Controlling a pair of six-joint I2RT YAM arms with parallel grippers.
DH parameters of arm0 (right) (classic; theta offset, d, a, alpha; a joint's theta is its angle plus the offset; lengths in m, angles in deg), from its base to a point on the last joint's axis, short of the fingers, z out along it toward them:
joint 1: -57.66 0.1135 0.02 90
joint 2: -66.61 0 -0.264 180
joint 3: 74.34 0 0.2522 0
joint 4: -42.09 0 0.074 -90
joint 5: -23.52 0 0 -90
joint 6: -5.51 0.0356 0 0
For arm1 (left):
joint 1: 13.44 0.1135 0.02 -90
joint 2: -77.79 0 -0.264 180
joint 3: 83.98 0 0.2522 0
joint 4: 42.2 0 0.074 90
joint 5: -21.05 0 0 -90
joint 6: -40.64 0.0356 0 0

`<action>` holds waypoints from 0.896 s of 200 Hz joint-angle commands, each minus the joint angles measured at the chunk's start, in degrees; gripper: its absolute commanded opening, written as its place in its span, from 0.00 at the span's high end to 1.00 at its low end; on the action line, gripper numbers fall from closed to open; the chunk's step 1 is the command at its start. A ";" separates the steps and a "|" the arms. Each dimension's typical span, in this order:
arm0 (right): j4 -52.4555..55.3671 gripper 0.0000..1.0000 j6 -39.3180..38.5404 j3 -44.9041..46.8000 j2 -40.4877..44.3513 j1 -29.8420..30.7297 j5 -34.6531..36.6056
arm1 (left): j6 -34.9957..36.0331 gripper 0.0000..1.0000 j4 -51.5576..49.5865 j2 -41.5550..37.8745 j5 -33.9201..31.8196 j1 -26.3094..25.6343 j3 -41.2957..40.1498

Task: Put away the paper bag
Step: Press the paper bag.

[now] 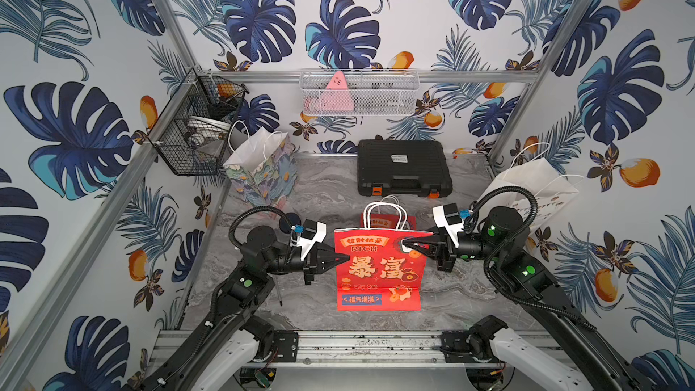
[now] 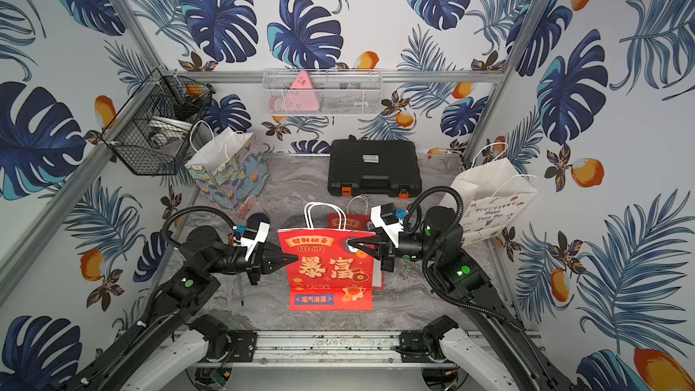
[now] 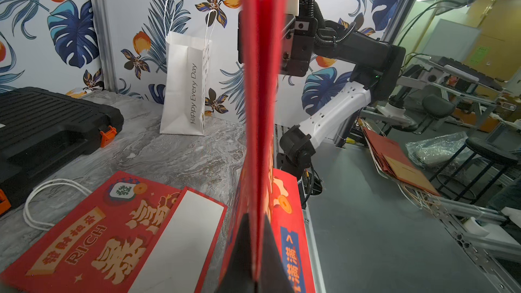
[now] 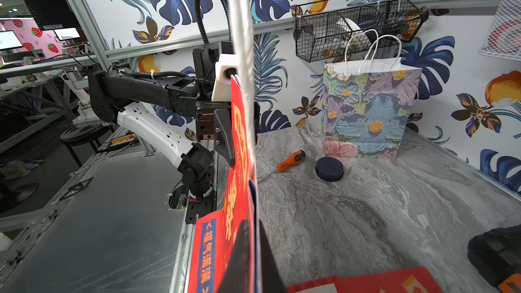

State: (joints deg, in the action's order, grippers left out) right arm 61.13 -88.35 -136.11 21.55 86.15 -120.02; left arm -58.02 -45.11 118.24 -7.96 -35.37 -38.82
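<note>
1 surface [image 1: 319,189] carries 1 black case [image 1: 402,167] and 4 paper bags: 1 white bag [image 1: 541,189], 1 floral bag [image 1: 263,171], 2 red. In front of the case the held red bag [image 1: 378,272] hangs flattened, long axis vertical, handles up, with the left claw [image 1: 346,258] and right claw [image 1: 405,245] each clamped on a side edge; the flat red bag [image 3: 112,235] lies nearer the case

Materials and finishes, tabletop lot
Red paper bag [image 1: 378,272]: smooth printed paper, slight sheen, white cord handles. Tabletop [image 1: 323,189]: grey marble-look surface, smooth, faintly glossy. Case [image 1: 402,165]: black matt plastic, ribbed lid (orange plastic latches). Wire basket [image 1: 188,144]: black coated metal. Mesh basket [image 1: 376,97]: white metal. Floral bag [image 1: 263,174]: paper, print like thick paint. Frame rail [image 1: 470,77]: bare matt metal.
</note>
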 commanded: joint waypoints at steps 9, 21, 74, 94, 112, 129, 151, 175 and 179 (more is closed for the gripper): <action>-4.00 1.00 1.71 0.02 0.57 -0.02 1.10 | 6.00 0.81 -7.14 -0.34 0.52 0.05 1.37; -5.23 1.00 2.56 0.22 1.16 -0.01 1.37 | 7.80 0.57 -10.13 -0.52 -1.02 0.05 1.47; -6.50 1.00 3.22 0.62 1.12 -0.01 2.61 | 9.16 0.89 -12.96 0.07 1.30 0.05 0.17; -6.51 1.00 3.20 0.65 1.11 -0.01 2.64 | 10.37 1.00 -13.86 -0.50 1.49 0.05 0.33; -6.21 1.00 2.90 0.46 1.33 -0.01 2.74 | 11.70 0.98 -15.83 -0.46 1.32 0.04 0.81; -6.16 1.00 2.81 0.29 1.70 -0.01 3.22 | 14.11 0.62 -19.60 0.13 0.09 0.05 1.43; -7.31 1.00 3.44 0.45 2.26 -0.01 3.35 | 17.45 0.49 -23.67 1.47 0.14 0.05 1.56; -8.52 1.00 4.14 0.72 2.49 -0.01 3.27 | 17.10 0.64 -23.61 2.14 1.66 -0.04 0.95; -8.55 1.00 4.07 0.72 2.45 -0.01 3.35 | 16.90 0.71 -23.31 2.04 1.98 -0.04 0.90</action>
State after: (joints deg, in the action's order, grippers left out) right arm 56.80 -85.16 -135.37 23.85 86.13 -117.11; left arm -43.25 -66.90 120.21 -8.09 -35.37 -37.68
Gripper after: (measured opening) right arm 0.055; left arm 0.429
